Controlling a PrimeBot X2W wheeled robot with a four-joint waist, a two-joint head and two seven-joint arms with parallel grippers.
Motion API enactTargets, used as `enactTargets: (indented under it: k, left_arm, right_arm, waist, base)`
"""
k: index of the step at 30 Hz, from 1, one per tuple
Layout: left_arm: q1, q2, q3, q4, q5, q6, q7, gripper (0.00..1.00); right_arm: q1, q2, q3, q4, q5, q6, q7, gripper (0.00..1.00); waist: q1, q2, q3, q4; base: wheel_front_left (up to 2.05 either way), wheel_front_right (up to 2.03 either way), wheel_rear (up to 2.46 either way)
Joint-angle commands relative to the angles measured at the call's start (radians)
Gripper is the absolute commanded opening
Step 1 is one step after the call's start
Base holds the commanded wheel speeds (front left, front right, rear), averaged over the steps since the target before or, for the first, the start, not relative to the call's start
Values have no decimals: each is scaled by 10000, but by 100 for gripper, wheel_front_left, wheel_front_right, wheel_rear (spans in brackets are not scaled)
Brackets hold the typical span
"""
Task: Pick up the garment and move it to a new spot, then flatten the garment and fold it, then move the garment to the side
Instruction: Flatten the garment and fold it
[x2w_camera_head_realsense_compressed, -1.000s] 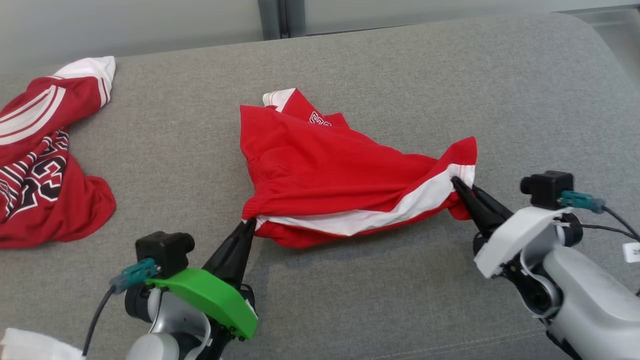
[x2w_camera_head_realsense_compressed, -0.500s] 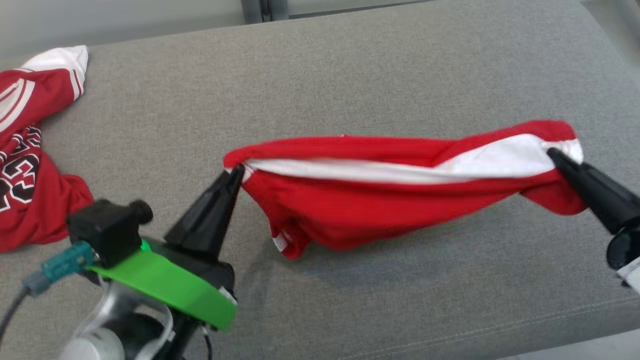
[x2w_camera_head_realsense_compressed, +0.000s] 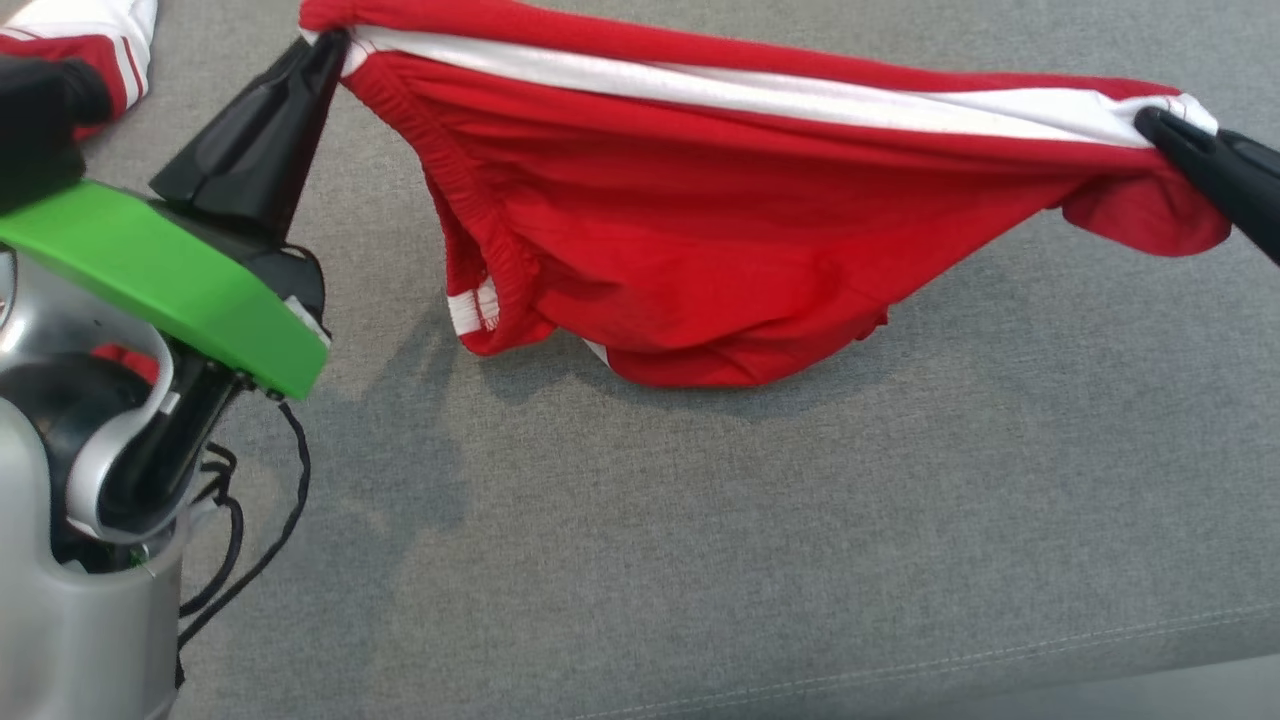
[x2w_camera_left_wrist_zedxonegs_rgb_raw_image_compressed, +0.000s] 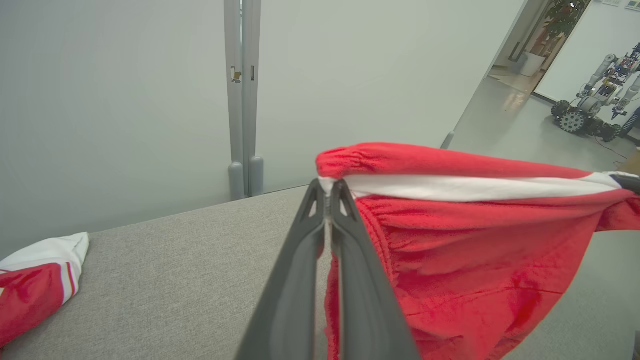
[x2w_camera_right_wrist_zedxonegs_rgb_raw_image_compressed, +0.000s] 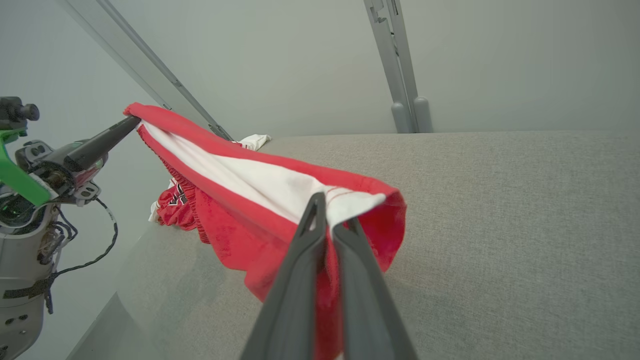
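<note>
The garment (x2w_camera_head_realsense_compressed: 700, 220) is a pair of red shorts with a white side stripe, stretched between my two grippers and hanging above the grey cushion (x2w_camera_head_realsense_compressed: 800, 520). My left gripper (x2w_camera_head_realsense_compressed: 335, 40) is shut on its elastic waistband corner at the upper left. My right gripper (x2w_camera_head_realsense_compressed: 1150, 118) is shut on the striped hem at the far right. The left wrist view shows my left gripper (x2w_camera_left_wrist_zedxonegs_rgb_raw_image_compressed: 328, 187) pinching the white stripe of the garment (x2w_camera_left_wrist_zedxonegs_rgb_raw_image_compressed: 450, 240). In the right wrist view my right gripper (x2w_camera_right_wrist_zedxonegs_rgb_raw_image_compressed: 327, 210) clamps the garment (x2w_camera_right_wrist_zedxonegs_rgb_raw_image_compressed: 250, 185), whose lowest fold sags near the cushion.
A second red and white jersey (x2w_camera_head_realsense_compressed: 90, 35) lies at the cushion's far left, also seen as the jersey (x2w_camera_left_wrist_zedxonegs_rgb_raw_image_compressed: 35, 270) in the left wrist view. A grey wall with a vertical post (x2w_camera_left_wrist_zedxonegs_rgb_raw_image_compressed: 242, 95) stands behind the cushion. Another robot (x2w_camera_left_wrist_zedxonegs_rgb_raw_image_compressed: 595, 100) sits far off at the right.
Both grippers have lifted the garment off the cushion and pulled it taut between them. The head camera has shifted, so the jersey now sits at the top left corner.
</note>
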Motion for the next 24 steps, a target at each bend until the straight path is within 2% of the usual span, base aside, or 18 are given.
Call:
enactTargets:
  k: [1,6,9,13,15,19,21,24]
  left_arm:
    - [-417,153,251,170,-153,33,64,0]
    - [-1574,365,217,793,-144,-83,417,0]
    - [-3113,391,64,1895,87,-181,496,0]
    - [-5669,9,-68,4019,486,-212,15,0]
    - [-6897,-233,-106,5190,784,-283,-744,0]
    - [-8849,-551,-113,7215,1562,-403,-3283,0]
    - [-9531,-697,-134,8080,1761,-532,-4448,0]
    - [-9921,-808,-399,9257,1837,-771,-5825,0]
  right_arm:
    - [-373,134,-185,221,-234,-21,186,0]
    - [-1718,698,-244,742,-1075,-23,463,0]
    - [-3563,1638,-118,1696,-2084,-23,526,0]
    - [-6684,3406,143,3546,-4122,-21,88,0]
    - [-8194,4383,111,4621,-5273,-20,-676,0]
    - [-10365,6093,-62,6590,-7225,-20,-3105,0]
    - [-11126,6539,-340,7410,-7857,-15,-4423,0]
    - [-11489,6928,-90,8496,-8244,-17,-5752,0]
  waist:
    - [0,0,398,80]
    - [0,0,1126,157]
    - [0,0,1780,266]
    - [0,0,2688,406]
    - [0,0,3028,453]
    - [0,0,3377,367]
    - [0,0,3536,301]
    - [0,0,3700,221]
  base:
    - [0,0,0]
    - [0,0,0]
    - [0,0,0]
    - [0,0,0]
    - [0,0,0]
    - [0,0,0]
    - [0,0,0]
    - [0,0,0]
